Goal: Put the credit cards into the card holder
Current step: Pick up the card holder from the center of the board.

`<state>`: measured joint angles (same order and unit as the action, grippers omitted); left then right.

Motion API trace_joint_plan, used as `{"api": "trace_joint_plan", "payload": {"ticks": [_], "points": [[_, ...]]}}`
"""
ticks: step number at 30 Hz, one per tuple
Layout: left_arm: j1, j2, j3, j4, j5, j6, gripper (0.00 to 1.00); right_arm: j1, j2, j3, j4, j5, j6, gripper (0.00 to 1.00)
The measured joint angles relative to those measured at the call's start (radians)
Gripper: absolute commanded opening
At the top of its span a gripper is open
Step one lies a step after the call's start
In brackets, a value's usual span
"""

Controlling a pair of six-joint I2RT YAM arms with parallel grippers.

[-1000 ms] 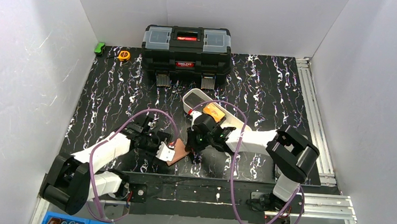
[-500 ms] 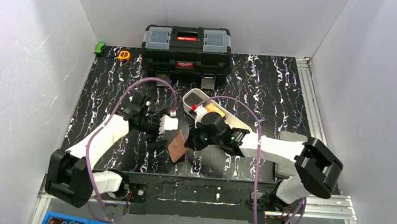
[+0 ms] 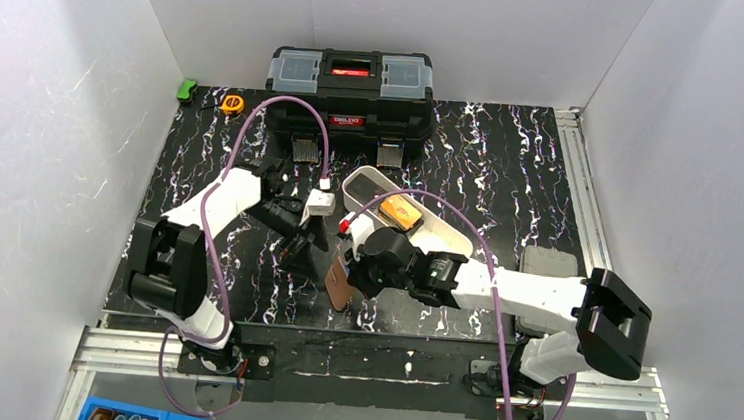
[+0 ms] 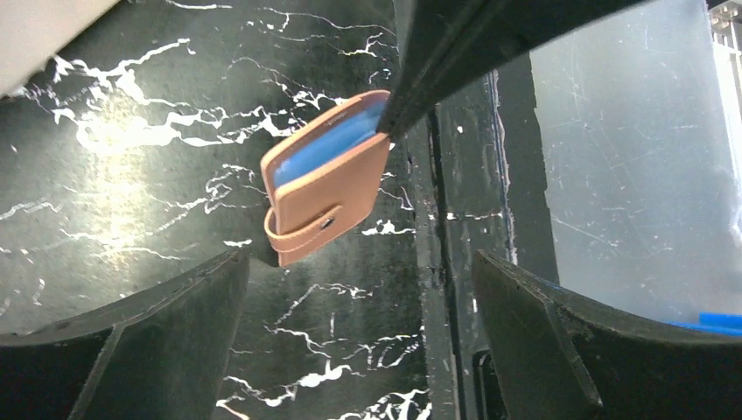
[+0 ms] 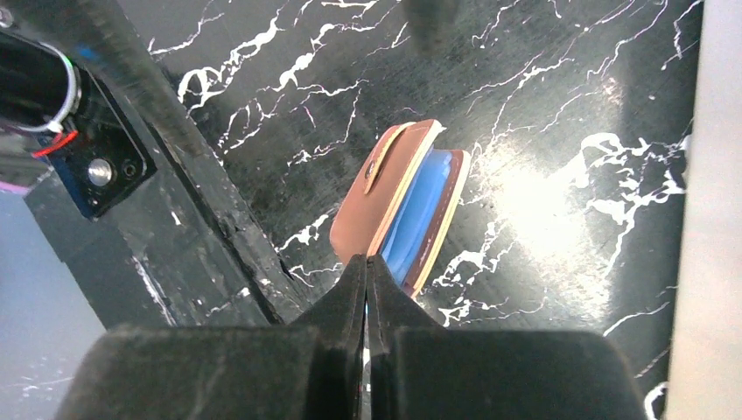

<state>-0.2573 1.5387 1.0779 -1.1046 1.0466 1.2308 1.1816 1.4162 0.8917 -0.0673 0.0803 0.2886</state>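
1. Nearest, by the table's point(image 3: 511, 171) near edge and a little left of its middle, the card holder point(image 3: 340, 290) was pinched at one edge by the right gripper point(image 5: 367, 271), whose fingers were pressed flat together on the tan leather.
2. Its flaps gaped slightly, and a blue card point(image 4: 328, 149) showed between them. The snap tab lay across the outer face.
3. Whether the holder touched the table or hung just above it could not be told.
4. Just left of it and slightly farther back, the left gripper point(image 4: 359, 262) pointed down with its fingers spread wide. It held nothing and stood apart from the holder.
5. Behind the right gripper, near the middle of the table, a white tray point(image 3: 365, 181) lay at a slant with an orange card point(image 3: 401, 210) inside it.
6. At the far edge a black toolbox point(image 3: 349, 88) stood.
7. A yellow tape measure point(image 3: 232, 104) and a small green thing point(image 3: 188, 89) lay left of the toolbox, towards the far left corner.
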Motion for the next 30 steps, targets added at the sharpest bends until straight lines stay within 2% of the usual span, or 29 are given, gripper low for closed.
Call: {"api": "trace_joint_plan", "payload": {"ticks": [8, 19, 22, 25, 27, 30], "points": [[0.0, 0.098, 0.034, -0.038, 0.016, 0.141, 0.99, 0.059, 0.051, 0.101, -0.074, 0.082, -0.126, 0.01], [0.028, 0.106, 0.034, 0.038, 0.02, 0.14, 0.99, 0.116, 0.056, 0.189, -0.123, 0.137, -0.242, 0.01], [0.033, 0.121, 0.068, -0.036, 0.043, 0.18, 0.82, 0.121, 0.056, 0.201, -0.129, 0.152, -0.26, 0.01], [0.033, 0.155, 0.143, -0.177, 0.07, 0.278, 0.65, 0.122, 0.056, 0.214, -0.141, 0.163, -0.283, 0.01], [0.033, 0.186, 0.212, -0.282, 0.099, 0.356, 0.62, 0.122, 0.057, 0.225, -0.144, 0.172, -0.297, 0.01], [0.033, 0.193, 0.249, -0.344, 0.135, 0.414, 0.63, 0.122, 0.058, 0.242, -0.14, 0.189, -0.314, 0.01]]}}
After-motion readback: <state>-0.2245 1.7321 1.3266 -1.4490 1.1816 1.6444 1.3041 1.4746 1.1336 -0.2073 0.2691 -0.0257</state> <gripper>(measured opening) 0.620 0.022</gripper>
